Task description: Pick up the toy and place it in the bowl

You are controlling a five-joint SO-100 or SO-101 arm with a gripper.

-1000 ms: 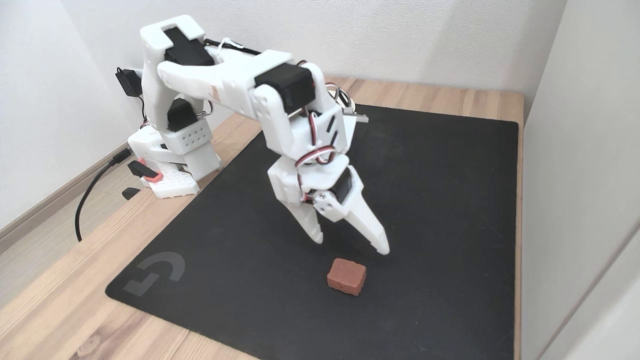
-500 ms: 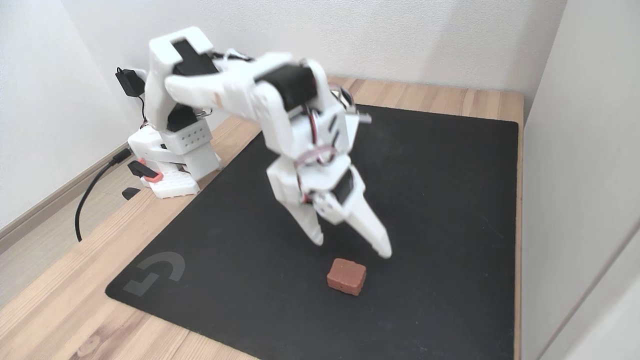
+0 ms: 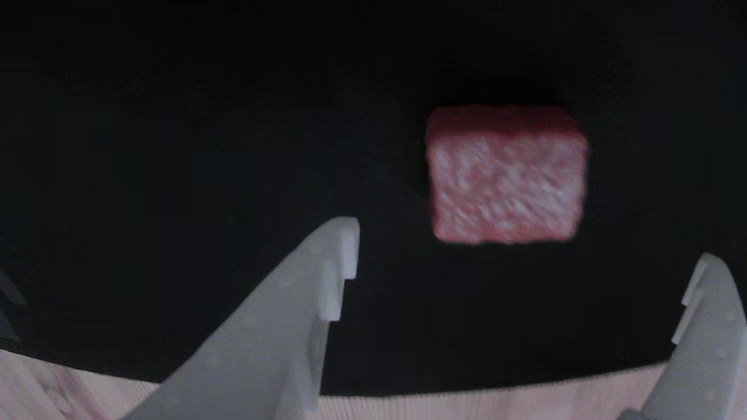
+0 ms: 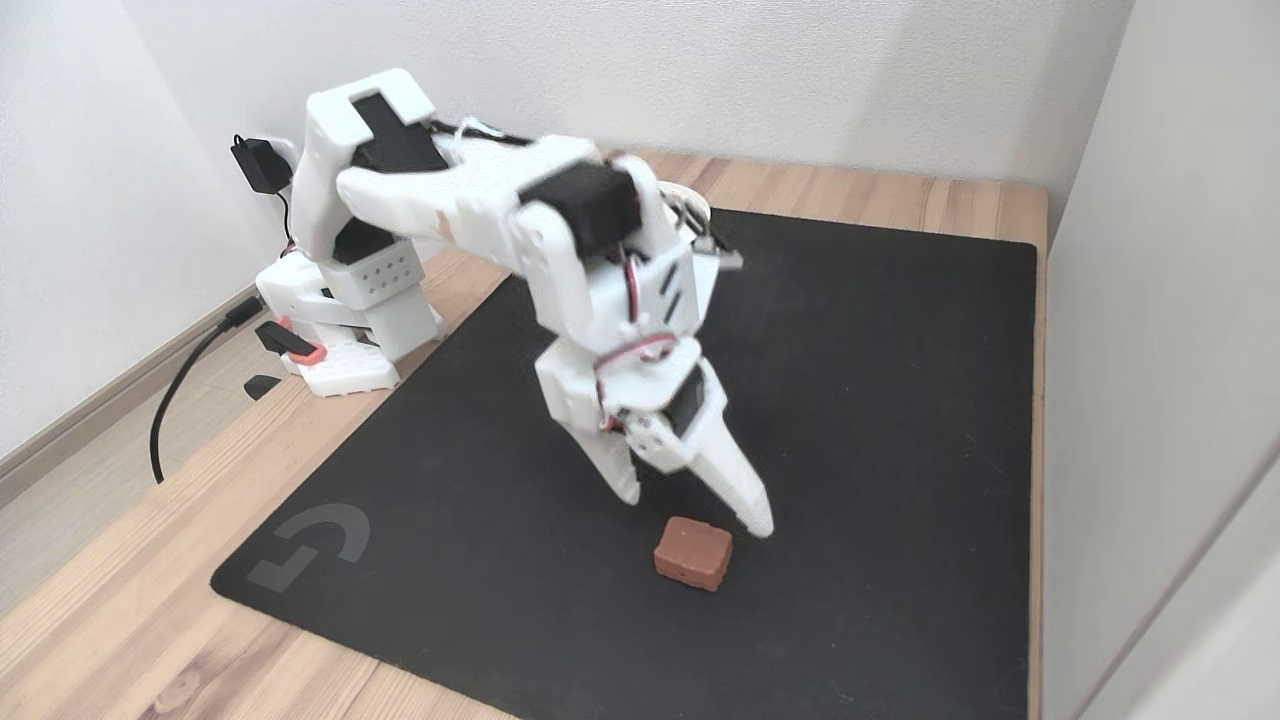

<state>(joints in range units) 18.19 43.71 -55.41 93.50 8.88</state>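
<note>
One toy [image 4: 692, 552], a small dark red block with a pinkish, whitish-marbled top face [image 3: 506, 175], lying flat on the black mat [image 4: 880, 400], untouched. One white gripper [image 4: 695, 515], pointed down just above and behind the block, jaws spread wide, nothing between them. One arm, folded forward from its base [image 4: 345, 330] at the mat's far left corner. One wooden table [image 4: 120, 600] beneath.

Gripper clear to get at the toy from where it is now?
Probably yes. The gripper hangs open just above the toy, which lies alone on the black mat with nothing beside it. In the other view the toy sits just ahead of the spread jaws, off-centre, so a small shift first.
</note>
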